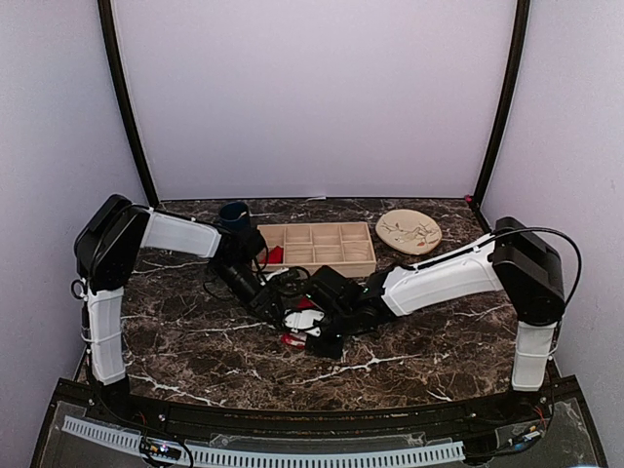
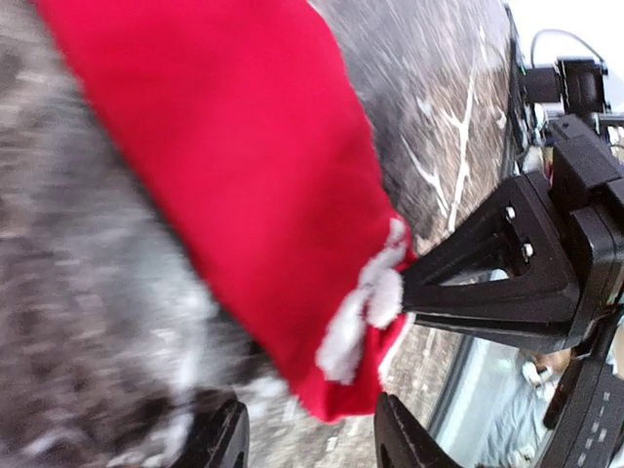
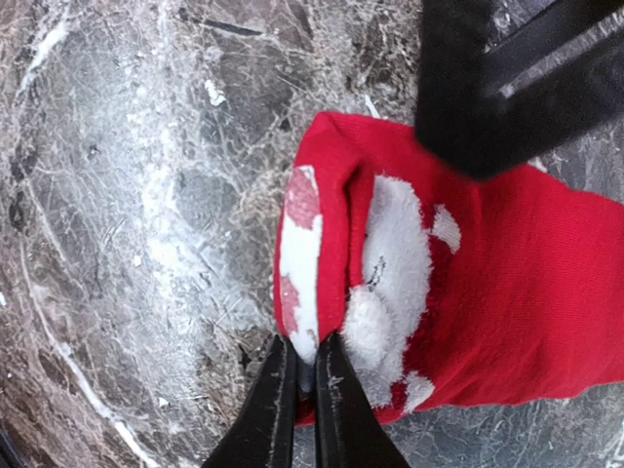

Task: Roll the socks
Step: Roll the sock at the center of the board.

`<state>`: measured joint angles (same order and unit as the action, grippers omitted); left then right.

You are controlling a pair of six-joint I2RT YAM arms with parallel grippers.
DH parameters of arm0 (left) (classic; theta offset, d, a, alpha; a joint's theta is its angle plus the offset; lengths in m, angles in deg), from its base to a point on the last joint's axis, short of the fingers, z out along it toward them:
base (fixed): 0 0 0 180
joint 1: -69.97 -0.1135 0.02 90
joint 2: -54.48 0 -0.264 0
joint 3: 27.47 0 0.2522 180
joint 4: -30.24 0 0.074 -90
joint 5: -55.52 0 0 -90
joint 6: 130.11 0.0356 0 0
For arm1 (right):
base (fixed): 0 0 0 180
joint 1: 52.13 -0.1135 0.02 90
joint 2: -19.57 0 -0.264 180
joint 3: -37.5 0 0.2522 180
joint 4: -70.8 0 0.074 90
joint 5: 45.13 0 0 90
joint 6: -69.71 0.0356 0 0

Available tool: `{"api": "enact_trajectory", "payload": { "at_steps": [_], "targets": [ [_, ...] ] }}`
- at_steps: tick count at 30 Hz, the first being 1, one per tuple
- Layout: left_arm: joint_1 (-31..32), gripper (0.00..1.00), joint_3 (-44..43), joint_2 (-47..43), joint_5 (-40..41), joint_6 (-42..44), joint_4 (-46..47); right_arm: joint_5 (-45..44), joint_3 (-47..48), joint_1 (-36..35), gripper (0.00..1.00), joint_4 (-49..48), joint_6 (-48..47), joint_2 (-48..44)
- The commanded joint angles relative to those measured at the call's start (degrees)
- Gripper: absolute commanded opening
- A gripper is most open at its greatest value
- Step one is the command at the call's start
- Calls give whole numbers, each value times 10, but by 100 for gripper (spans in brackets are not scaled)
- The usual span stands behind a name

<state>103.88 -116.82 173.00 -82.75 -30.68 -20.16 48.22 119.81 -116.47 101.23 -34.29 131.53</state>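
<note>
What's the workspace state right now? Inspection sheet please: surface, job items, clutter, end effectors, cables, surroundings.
Surface: dark marble-pattern tabletop, no spills seen.
Job's things: red sock with white print lies at table centre, one edge folded over; red fabric at the tray's left end, possibly the second sock.
Clutter: wooden compartment tray, dark blue mug, round tan plate, all at the far side.
Grippers: left end effector open at the sock's end; right end effector shut on the sock's folded edge.
Cables: black cable loops off the right arm's elbow.
Surroundings: pale lilac walls, black corner poles.
</note>
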Motion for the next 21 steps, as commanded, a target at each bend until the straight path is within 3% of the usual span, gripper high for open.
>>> {"api": "enact_trajectory", "payload": {
  "at_steps": [1, 5, 13, 21],
  "targets": [
    [-9, 47, 34, -49, 38, -42, 76, 79, -29, 25, 8, 99, 24, 27],
    [-10, 48, 59, -75, 63, -61, 117, 129, -29, 46, 0, 106, 34, 38],
    [-11, 48, 126, -146, 112, -92, 204, 240, -4, 74, 0, 118, 59, 53],
    [5, 48, 205, -214, 109, -102, 306, 372, 10, 99, 0, 127, 87, 57]
  ]
}}
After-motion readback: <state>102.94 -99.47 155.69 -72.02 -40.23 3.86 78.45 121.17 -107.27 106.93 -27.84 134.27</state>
